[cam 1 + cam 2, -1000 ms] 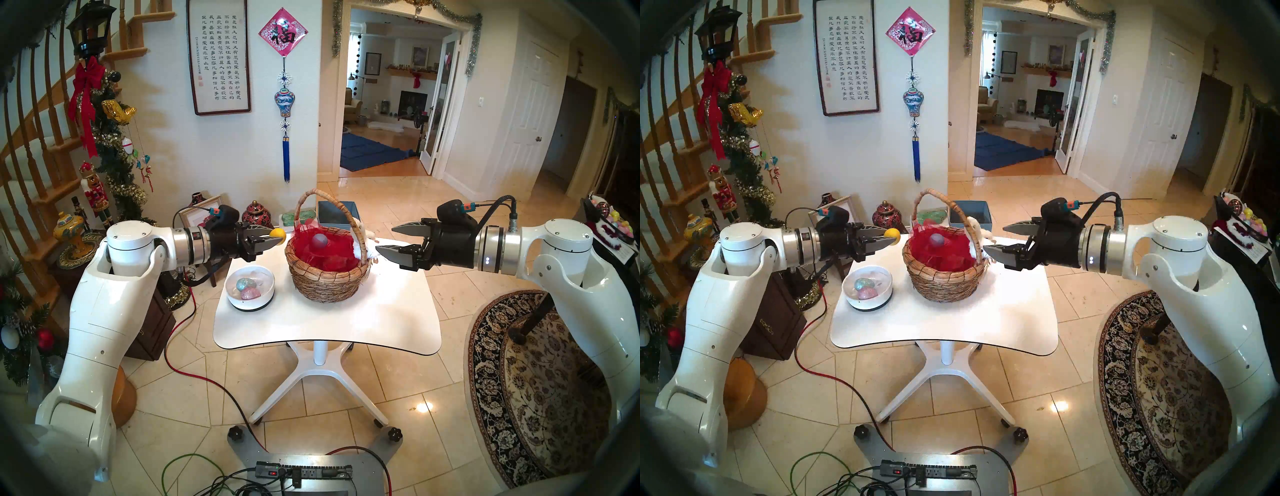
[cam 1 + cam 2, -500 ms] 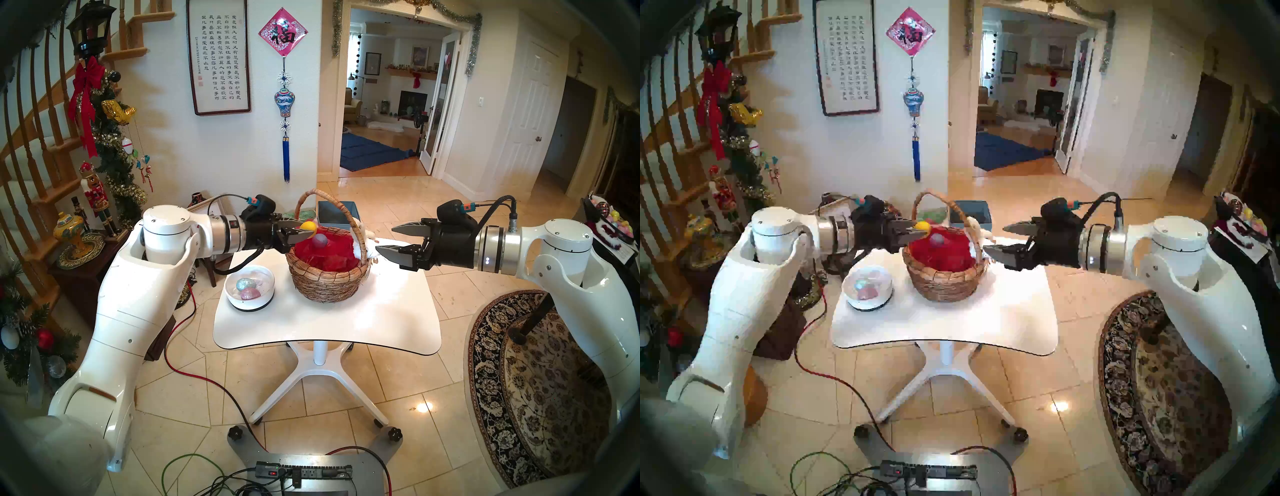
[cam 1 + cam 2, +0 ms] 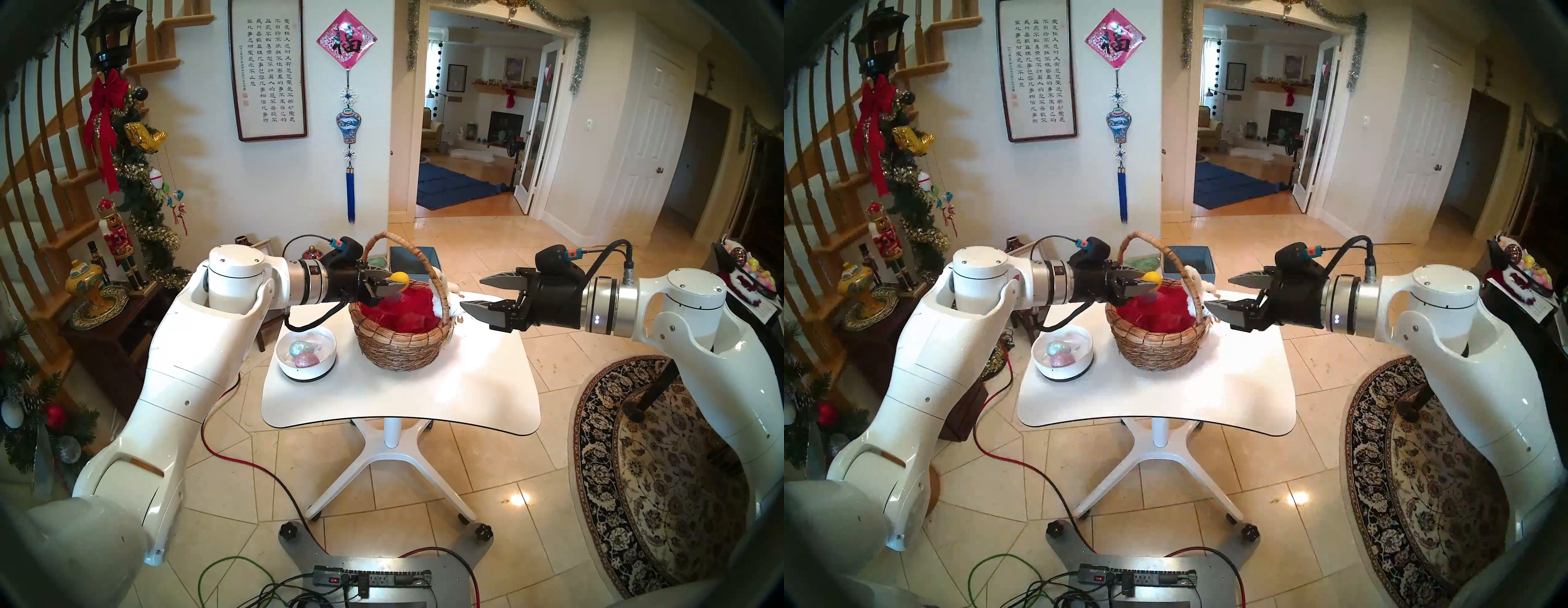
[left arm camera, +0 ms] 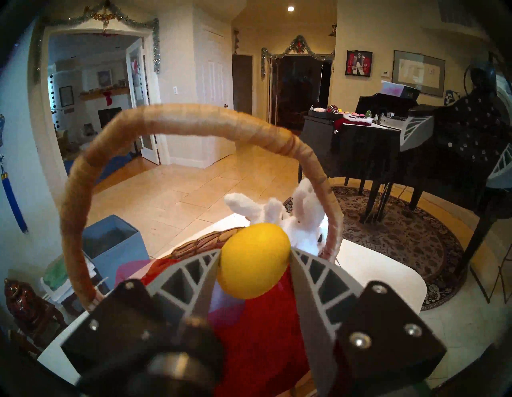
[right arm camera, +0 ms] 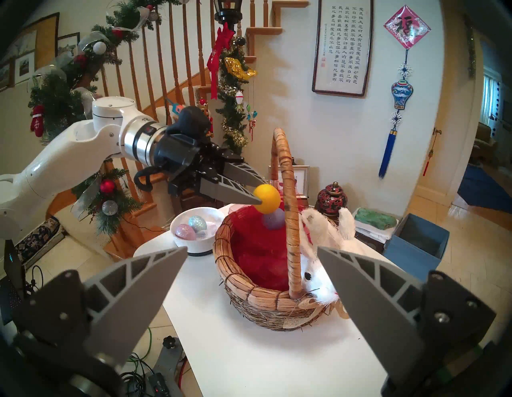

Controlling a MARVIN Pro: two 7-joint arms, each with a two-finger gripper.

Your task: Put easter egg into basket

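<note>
A yellow easter egg (image 3: pixel 399 278) (image 4: pixel 253 260) (image 5: pixel 267 198) is pinched at the tips of my left gripper (image 3: pixel 396 283) (image 3: pixel 1149 282), which is shut on it. It hangs above the left side of the wicker basket (image 3: pixel 399 339) (image 5: pixel 263 302), over the red lining and just short of the arched handle (image 4: pixel 194 119). A purple egg (image 5: pixel 273 219) lies in the lining right below it. A white plush bunny (image 5: pixel 321 238) sits on the basket's right rim. My right gripper (image 3: pixel 471 293) (image 5: pixel 252 249) stands open and holds nothing, just right of the basket.
A white bowl (image 3: pixel 305 371) with a blue glitter egg (image 3: pixel 300 349) and a pink one (image 3: pixel 306 360) stands left of the basket on the white table (image 3: pixel 403 403). A grey-blue bin (image 5: pixel 415 244) sits behind the table. Ornaments crowd the left; a piano stands at the right.
My left arm has swung to the right with the yellow egg, from left of the basket to above its lining. The right arm has not moved.
</note>
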